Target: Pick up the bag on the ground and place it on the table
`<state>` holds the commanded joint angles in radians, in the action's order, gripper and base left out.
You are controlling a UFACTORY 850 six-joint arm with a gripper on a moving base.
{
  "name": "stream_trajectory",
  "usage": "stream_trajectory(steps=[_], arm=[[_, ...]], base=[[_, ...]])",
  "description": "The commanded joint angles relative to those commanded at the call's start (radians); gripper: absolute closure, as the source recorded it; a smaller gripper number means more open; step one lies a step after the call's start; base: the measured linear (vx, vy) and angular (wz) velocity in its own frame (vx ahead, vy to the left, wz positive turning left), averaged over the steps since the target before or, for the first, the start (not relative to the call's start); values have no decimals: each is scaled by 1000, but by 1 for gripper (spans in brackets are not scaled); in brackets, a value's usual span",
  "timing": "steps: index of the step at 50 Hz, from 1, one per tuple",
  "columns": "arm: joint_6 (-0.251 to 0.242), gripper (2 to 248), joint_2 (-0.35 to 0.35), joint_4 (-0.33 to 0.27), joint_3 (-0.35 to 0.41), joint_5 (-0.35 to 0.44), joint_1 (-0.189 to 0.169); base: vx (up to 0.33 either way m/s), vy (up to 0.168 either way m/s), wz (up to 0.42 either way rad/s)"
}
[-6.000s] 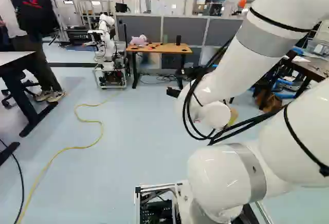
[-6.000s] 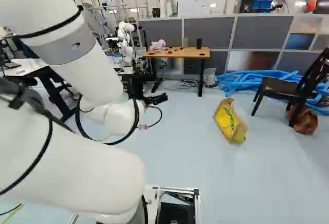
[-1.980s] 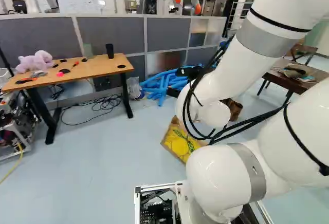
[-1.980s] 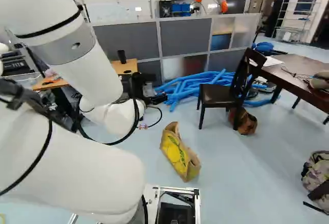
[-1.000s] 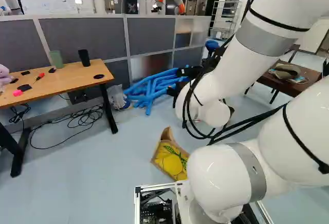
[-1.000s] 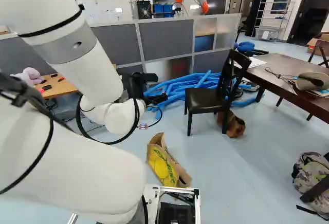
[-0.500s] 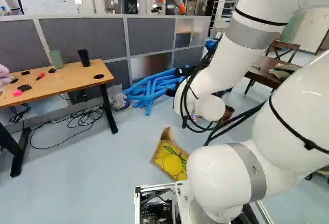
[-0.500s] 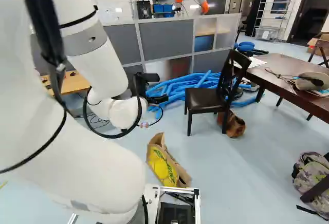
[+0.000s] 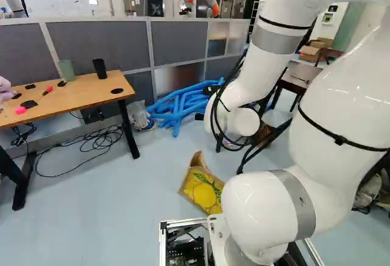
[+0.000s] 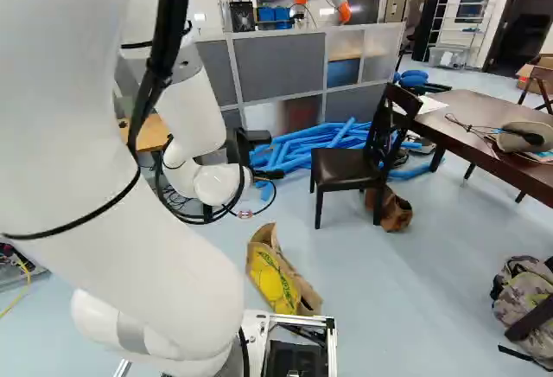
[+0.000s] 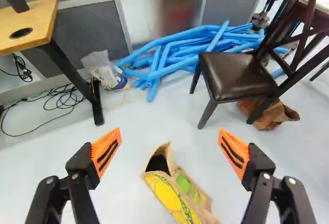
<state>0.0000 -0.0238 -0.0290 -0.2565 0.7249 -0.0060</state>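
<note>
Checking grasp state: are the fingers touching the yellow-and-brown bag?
Apart. The wrist view shows floor between the bag and each of the open fingers.

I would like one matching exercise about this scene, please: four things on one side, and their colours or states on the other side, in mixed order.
Things:
1. bag
2. chair
3. tubes
4. gripper

Colours or states:
A. blue, lying in a heap
B. open and holding nothing
C. brown and yellow, on the floor
D. dark, standing on its legs

Right pairs: 1-C, 2-D, 3-A, 4-B
</note>
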Motion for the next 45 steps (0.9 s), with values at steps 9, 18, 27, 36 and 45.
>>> stream_trajectory(steps=[9,18,27,36,45], arm=[[0,3,-63,-11,-39,-33,-1],[0,3,-124,-26,-77,-61,-1],[0,3,-181,-44,-114,-87,-1],[0,3,-232,-70,-145,-109,-1],[0,3,-280,-98,-173,-134,-2]], base=[[0,0,0],[0,0,0],[0,0,0],[0,0,0],[0,0,0]])
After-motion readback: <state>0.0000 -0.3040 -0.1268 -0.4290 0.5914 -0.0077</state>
